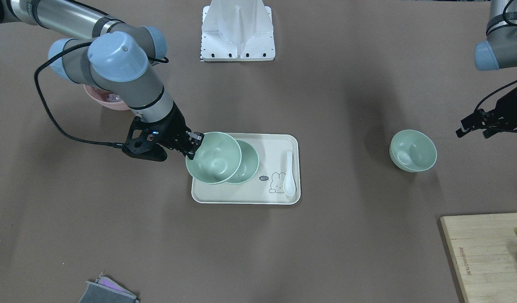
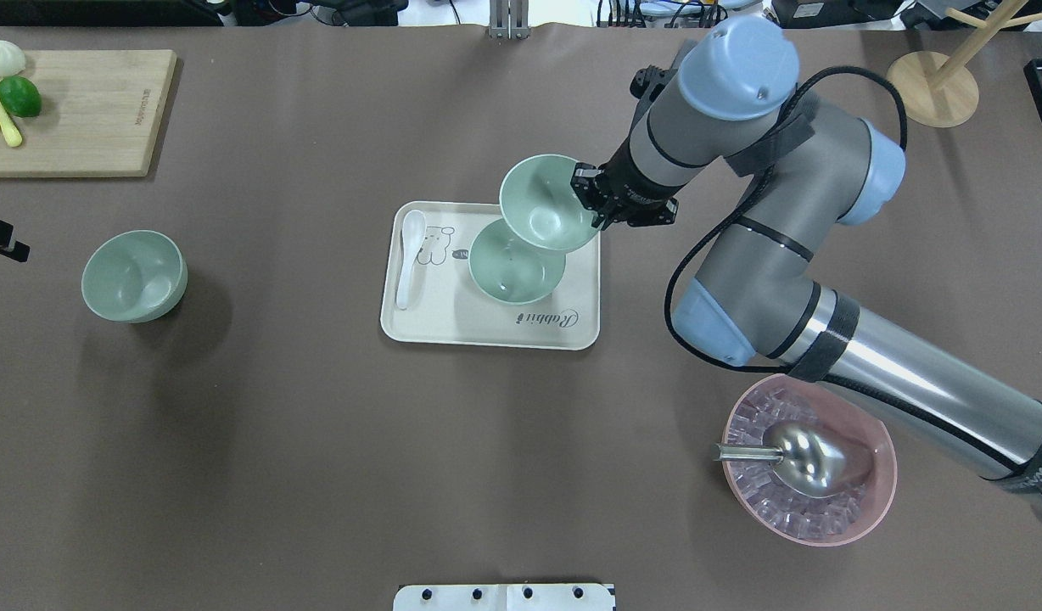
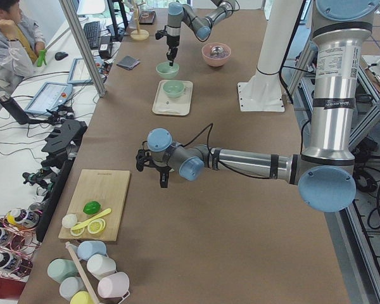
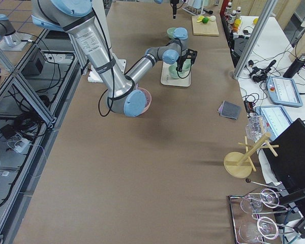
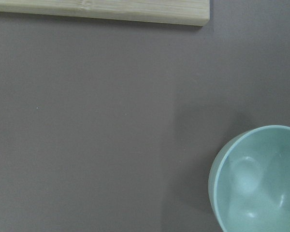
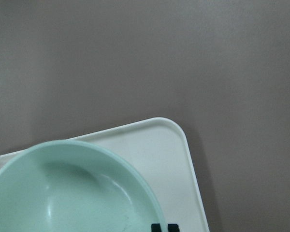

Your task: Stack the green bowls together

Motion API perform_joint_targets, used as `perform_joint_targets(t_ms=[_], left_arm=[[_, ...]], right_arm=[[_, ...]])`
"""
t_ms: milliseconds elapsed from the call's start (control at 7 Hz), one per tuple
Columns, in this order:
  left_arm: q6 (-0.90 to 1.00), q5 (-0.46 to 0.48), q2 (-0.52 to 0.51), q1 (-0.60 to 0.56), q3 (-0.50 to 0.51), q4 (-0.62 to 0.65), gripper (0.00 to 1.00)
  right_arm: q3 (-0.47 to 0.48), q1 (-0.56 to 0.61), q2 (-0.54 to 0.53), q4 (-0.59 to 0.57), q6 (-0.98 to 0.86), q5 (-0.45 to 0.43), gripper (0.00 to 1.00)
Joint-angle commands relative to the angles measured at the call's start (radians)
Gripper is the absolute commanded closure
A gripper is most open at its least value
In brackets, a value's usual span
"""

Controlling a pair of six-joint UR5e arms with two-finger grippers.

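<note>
Tilted green bowl (image 1: pixel 213 158), rim pinched in our right gripper (image 1: pixel 195 145): we should level and centre it over the lower bowl (image 1: pixel 248 165) on the tray (image 1: pixel 246 195); left gripper (image 1: pixel 471 134) gapes empty.

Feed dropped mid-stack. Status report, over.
Right pincer shut on lifted green bowl, tilted over tray bowl, not nested. Left pincer open, empty, near third bowl. White spoon alongside; nothing blocking.

First bowl (image 2: pixel 512 271), spoon (image 2: pixel 409 263) on tray (image 2: pixel 487 327); second bowl (image 2: pixel 542 204) partly above first; third bowl (image 2: pixel 133 276) well left of tray.
</note>
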Motion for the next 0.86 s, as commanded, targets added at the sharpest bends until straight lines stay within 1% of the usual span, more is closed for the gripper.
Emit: perform_joint_targets(t_ms=[0,286,429,714], left_arm=[[-0.011,0.0,-0.011,0.003,0.002,0.001,0.03],[-0.011,0.0,-0.009,0.003,0.002,-0.001,0.03],[-0.012,-0.001,-0.009,0.003,0.001,-0.001,0.03],[-0.012,-0.001,-0.009,0.003,0.001,-0.001,0.03]], right_arm=[[-0.005,-0.044,0.018,0.005,0.023,-0.031,1.0],[-0.046,-0.044,0.048,0.028,0.036,-0.034,1.0],[-0.074,-0.061,0.051,0.074,0.079,-0.063,1.0],[-0.078,-0.067,0.045,0.088,0.086,-0.069,1.0]])
